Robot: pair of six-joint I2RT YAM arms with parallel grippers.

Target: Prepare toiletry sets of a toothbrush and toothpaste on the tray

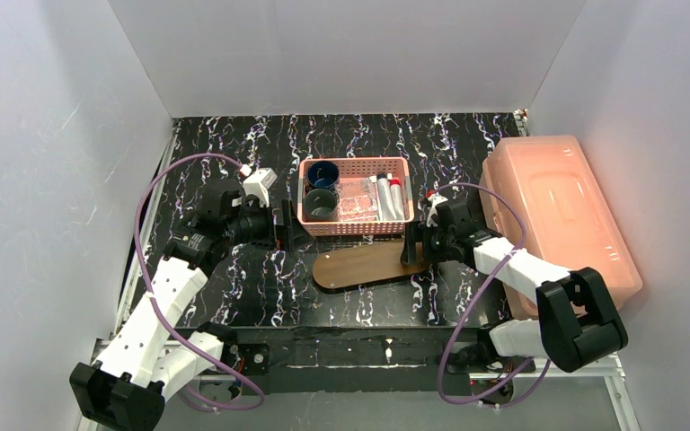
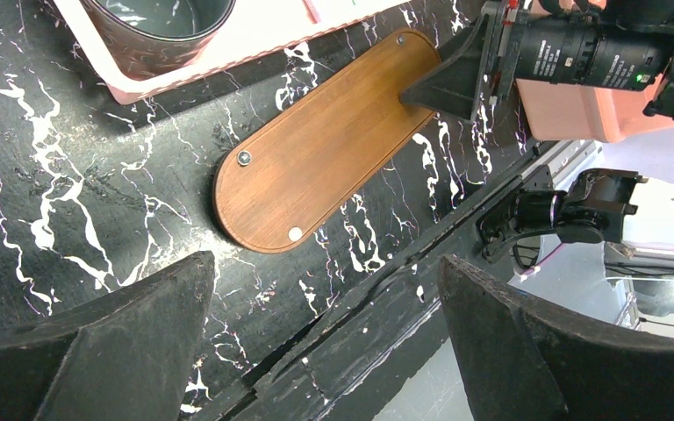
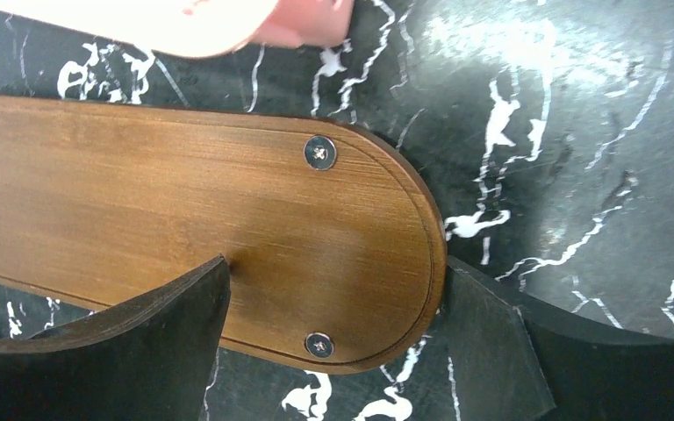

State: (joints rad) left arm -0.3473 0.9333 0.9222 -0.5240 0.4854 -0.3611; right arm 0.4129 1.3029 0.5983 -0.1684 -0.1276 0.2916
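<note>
Tray (image 1: 364, 265), a stiff, likely light wooden board, is laid flat on the table (image 1: 234, 292) at 6 o'clock from the pink basket (image 1: 355, 162). Its thin rim is judged the best hold. Its 3 o'clock end is straddled by the open right claw (image 3: 333, 274); the left claw (image 1: 286, 224) is spread empty.

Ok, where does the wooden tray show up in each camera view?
Top external: the tray lies at centre, just nearer than the pink basket.
Left wrist: centre, slanting up to the right, below the basket.
Right wrist: its rounded end fills the left and middle.
Shared landmark: the pink basket, beside the tray in all three.
</note>
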